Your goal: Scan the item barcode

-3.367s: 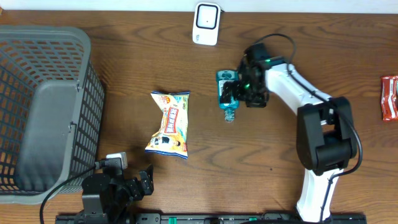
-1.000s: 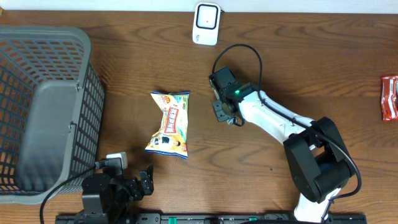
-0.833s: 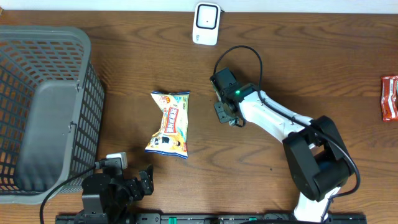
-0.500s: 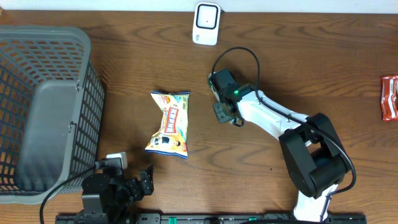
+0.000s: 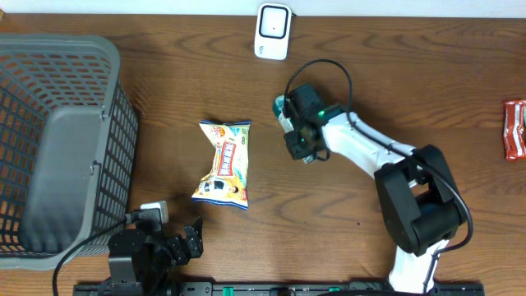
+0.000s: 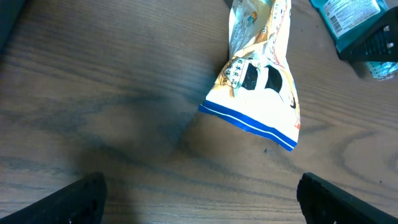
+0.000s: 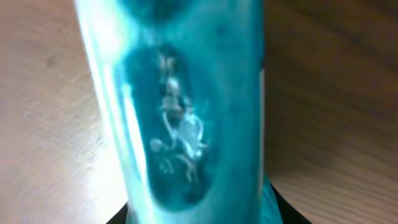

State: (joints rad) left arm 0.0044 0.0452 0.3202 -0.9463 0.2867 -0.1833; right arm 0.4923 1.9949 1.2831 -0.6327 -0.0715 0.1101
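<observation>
Our right gripper (image 5: 299,140) is clamped on the teal bottle (image 7: 186,118) near the middle of the tabletop (image 5: 427,74), which looks light, stiff and slippery, best held across its body clear of the label (image 6: 348,11), while our left gripper (image 6: 214,202) sits open.

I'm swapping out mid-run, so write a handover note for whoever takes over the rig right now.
Left gripper: open, empty, parked at the near table edge.
Right gripper: fingers closed on the teal bottle, mid-table, short of the white scanner.
Snack bag lies left of it; red packet sits at the far right edge.
Done: bottle grasped.
Left: present its barcode to the scanner.
</observation>
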